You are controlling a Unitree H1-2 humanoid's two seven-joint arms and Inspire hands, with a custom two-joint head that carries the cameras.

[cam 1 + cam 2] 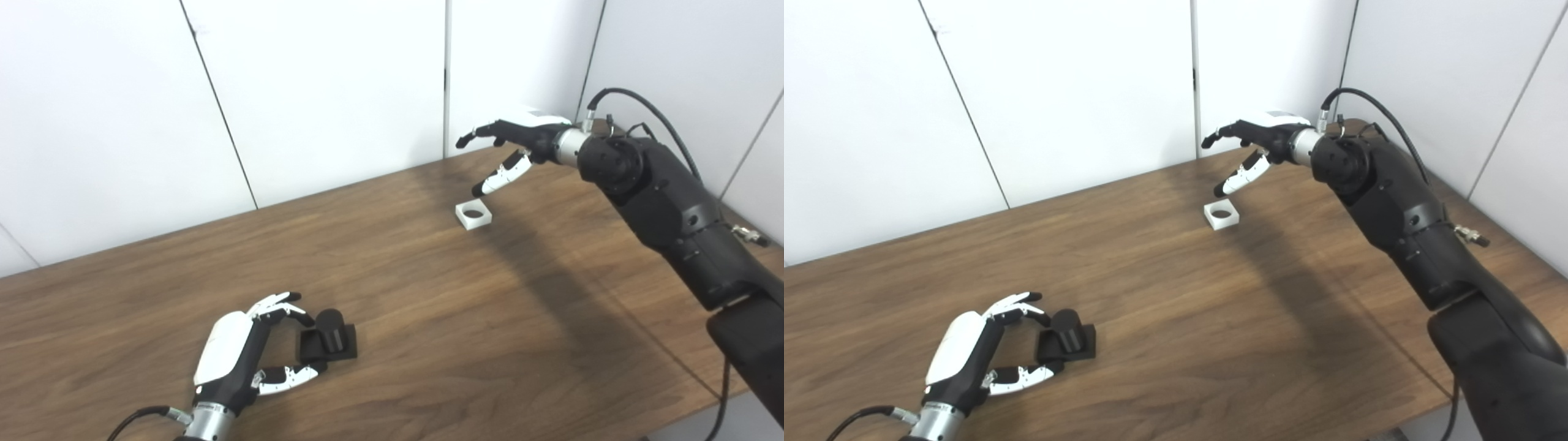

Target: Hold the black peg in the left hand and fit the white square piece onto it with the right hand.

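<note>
The black peg [329, 340], a short cylinder on a square black base, stands on the wooden table [429, 318] at the near left. My left hand [245, 346] is open just left of it, fingers and thumb spread around the base's left side without closing on it. The white square piece [473, 215], with a round hole in its middle, lies flat near the far edge of the table, right of centre. My right hand [511, 147] hovers open just above and behind it, thumb pointing down toward the piece, not touching it.
White wall panels [318, 92] stand right behind the table's far edge. The table's right edge and near right corner lie under my right arm [667, 208]. A cable [649, 113] loops over the right wrist.
</note>
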